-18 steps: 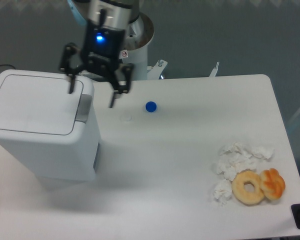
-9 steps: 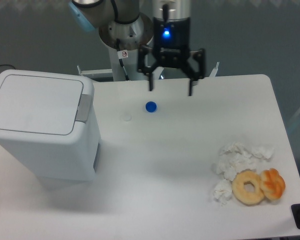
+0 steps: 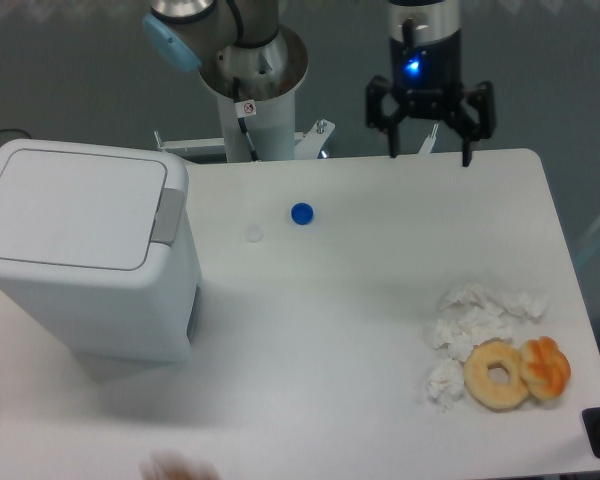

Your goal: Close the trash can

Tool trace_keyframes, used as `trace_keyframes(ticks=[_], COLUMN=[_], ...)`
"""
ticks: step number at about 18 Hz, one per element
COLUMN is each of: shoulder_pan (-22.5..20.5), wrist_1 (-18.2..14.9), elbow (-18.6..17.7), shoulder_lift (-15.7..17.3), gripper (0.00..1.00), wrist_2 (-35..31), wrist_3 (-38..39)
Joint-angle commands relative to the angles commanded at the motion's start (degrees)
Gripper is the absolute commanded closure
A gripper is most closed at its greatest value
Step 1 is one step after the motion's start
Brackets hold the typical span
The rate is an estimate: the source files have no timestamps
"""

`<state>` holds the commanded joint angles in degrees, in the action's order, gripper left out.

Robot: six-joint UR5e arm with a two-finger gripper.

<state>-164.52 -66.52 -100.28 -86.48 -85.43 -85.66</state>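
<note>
The trash can is a big white boxy bin standing at the table's left side. Its flat lid lies down flush on top, with the grey latch tab at its right edge. My gripper hangs far to the right of the bin, above the table's back edge. Its fingers are spread apart and hold nothing.
A blue bottle cap and a small white cap lie right of the bin. Crumpled tissues, a doughnut and an orange pastry sit at the front right. The robot base stands behind the table.
My gripper has swung from over the bin's lid edge to the right, along the back of the table, and away from the bin. The lid has stayed down throughout.
</note>
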Motion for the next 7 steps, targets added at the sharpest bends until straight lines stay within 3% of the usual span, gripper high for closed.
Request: trace_keyframes(ticks=[3,7], shoulder_pan=[-1.59,-2.12], wrist_1=[-2.64,-3.62], elbow=[-0.09,-0.09], shoulder_lift=[-0.09,0.00], gripper=[0.00,0.00], wrist_2=[-0.26,-0.53], wrist_3=[-7.31,-7.94])
